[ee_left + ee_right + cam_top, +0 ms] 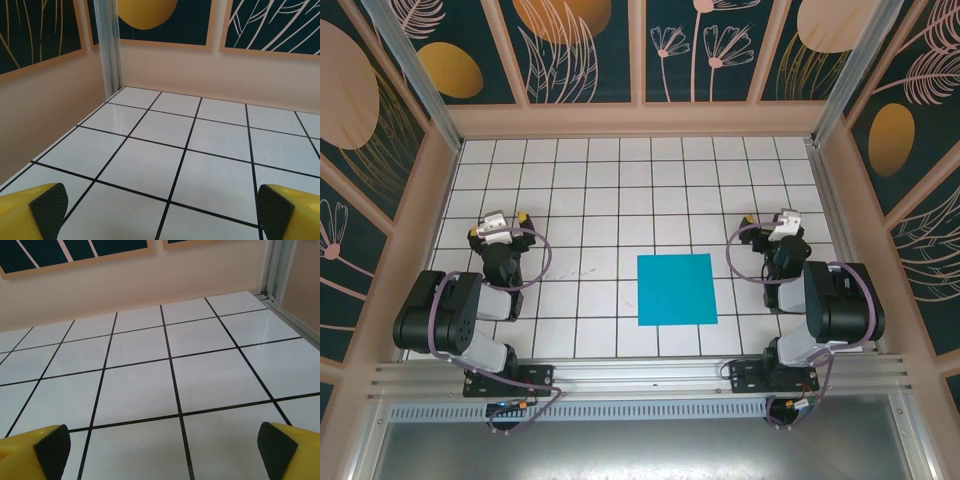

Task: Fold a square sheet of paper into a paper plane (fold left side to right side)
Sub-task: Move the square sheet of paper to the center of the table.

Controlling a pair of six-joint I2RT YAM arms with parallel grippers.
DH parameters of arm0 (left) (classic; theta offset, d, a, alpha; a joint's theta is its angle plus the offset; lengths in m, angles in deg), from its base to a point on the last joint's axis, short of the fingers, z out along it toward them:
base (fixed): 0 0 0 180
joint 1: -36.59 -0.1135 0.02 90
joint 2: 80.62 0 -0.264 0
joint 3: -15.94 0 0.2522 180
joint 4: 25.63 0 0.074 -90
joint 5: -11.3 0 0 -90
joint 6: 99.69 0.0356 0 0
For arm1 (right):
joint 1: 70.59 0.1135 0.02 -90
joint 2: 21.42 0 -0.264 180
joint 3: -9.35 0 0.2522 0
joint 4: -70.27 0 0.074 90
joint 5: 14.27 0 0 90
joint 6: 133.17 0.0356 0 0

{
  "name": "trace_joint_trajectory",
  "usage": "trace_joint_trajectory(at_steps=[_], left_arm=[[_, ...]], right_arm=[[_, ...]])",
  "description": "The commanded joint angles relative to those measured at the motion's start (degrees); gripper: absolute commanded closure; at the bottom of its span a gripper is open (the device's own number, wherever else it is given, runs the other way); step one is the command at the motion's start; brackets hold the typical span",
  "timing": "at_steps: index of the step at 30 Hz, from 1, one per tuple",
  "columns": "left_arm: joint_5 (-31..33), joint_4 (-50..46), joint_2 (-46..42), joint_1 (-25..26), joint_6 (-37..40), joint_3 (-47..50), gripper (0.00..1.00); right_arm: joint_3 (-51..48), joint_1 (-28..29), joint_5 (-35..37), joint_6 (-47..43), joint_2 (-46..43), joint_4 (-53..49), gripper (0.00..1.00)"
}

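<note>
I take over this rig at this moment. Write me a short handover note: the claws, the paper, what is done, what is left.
The left claw is open and empty, over the white tiled table, left of the paper.
The right claw is open and empty, right of the paper.
The square sheet of cyan-teal paper lies flat between the arms, nearer the right one, untouched.
Done: nothing; no fold shows.
Left: every fold, first the left side over to the right side.

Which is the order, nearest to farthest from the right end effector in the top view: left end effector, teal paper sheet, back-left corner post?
1. square sheet of paper, centre floor, just left of the right end effector.
2. left end effector, far left side.
3. back-left corner post, rear left corner.
</note>
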Motion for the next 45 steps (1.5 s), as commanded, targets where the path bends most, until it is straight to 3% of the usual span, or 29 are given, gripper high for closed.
trace_joint_trajectory(at_steps=[1, 24, 30, 37, 42, 45], left_arm=[[0.2, 1.0, 0.0, -0.3, -0.6, -0.6, 0.01], [0.5, 1.7, -0.3, -0.3, -0.6, -0.2, 0.01], [0.2, 2.0, -7.3, -0.2, -0.2, 3.5, 0.01], [-2.3, -32.4, -24.4, 0.9, -9.7, -5.3, 0.01], [-17.9, -40.2, -26.0, 3.4, -28.0, -10.0, 0.01], [-22.4, -46.3, -24.1, 7.2, -31.8, -13.7, 0.01]], right_arm=[[1.2, -0.4, -1.4, -0.9, 0.4, 1.6, 0.01], [1.3, -0.4, -1.6, -0.9, 0.0, 1.4, 0.01], [11.2, 0.0, -6.3, -0.9, -12.0, -25.6, 0.01], [16.7, 8.5, -1.2, 5.1, -25.1, -45.3, 0.01], [20.7, 18.6, 4.0, 13.3, -27.8, -59.2, 0.01], [23.0, 24.9, 7.4, 16.6, -27.1, -67.0, 0.01]])
